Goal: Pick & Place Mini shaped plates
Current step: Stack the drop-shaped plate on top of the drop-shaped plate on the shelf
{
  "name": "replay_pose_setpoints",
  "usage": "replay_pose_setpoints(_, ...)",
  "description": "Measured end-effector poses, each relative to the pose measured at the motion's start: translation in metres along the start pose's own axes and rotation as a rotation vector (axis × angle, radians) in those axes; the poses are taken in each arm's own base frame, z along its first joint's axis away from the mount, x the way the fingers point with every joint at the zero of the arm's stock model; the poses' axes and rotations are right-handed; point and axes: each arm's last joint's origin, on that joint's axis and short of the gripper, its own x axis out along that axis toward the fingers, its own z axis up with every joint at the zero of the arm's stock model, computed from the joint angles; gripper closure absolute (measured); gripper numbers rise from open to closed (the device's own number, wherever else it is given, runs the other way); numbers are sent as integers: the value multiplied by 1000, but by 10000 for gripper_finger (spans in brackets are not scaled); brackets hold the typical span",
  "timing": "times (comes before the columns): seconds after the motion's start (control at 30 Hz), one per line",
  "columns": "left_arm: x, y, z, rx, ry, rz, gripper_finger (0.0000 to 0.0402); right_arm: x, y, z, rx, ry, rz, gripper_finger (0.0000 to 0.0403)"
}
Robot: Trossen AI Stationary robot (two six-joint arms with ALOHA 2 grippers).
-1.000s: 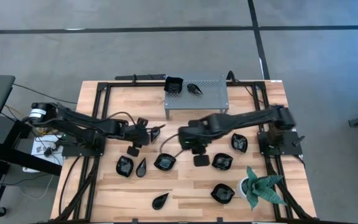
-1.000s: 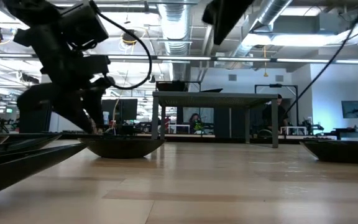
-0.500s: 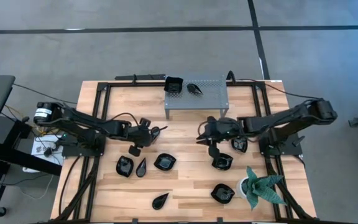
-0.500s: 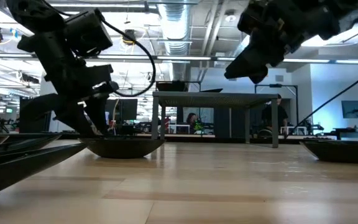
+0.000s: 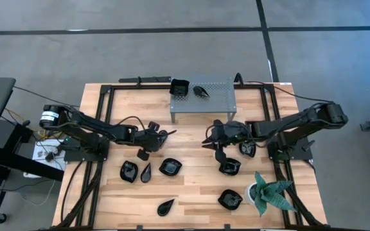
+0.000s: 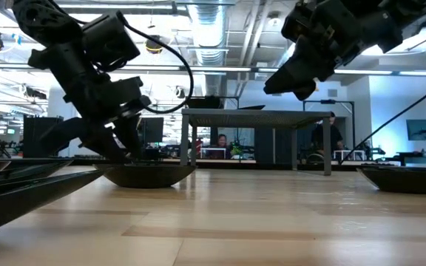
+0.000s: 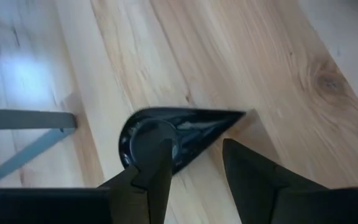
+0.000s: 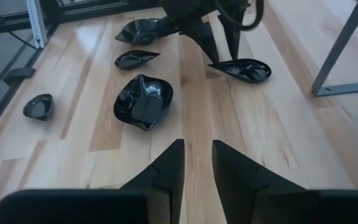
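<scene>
Straddling a teardrop plate [image 7: 178, 138], the left claw [image 7: 194, 168] sits open, apparently gripping nothing.

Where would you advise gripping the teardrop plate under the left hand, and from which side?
Probably the thin raised rim of the teardrop plate at its round end, from above: it lies flat on the table, and the open left hand already straddles that rim.

Ten mini shaped plates [image 5: 169, 167] are counted in the high view: two on the single grey shelf [image 5: 214, 99], eight on the tabletop before it. One green plant [image 5: 272, 192] is counted.
</scene>
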Motion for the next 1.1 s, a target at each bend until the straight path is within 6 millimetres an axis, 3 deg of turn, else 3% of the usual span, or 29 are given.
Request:
replay_pose_setpoints(0.23,0,1,1,22,-14,10,269,0,0,0,0,-4,0,326)
replay_pose_setpoints(0.67,0,0,2,20,-33,-14,345,0,0,0,9,-4,0,326)
replay_pose_setpoints(0.83,0,1,3,17,-43,-16,394,0,0,0,9,-4,0,326)
replay_pose_setpoints(1.1,-3,-1,14,21,-142,-1,397,0,0,0,11,-4,0,326)
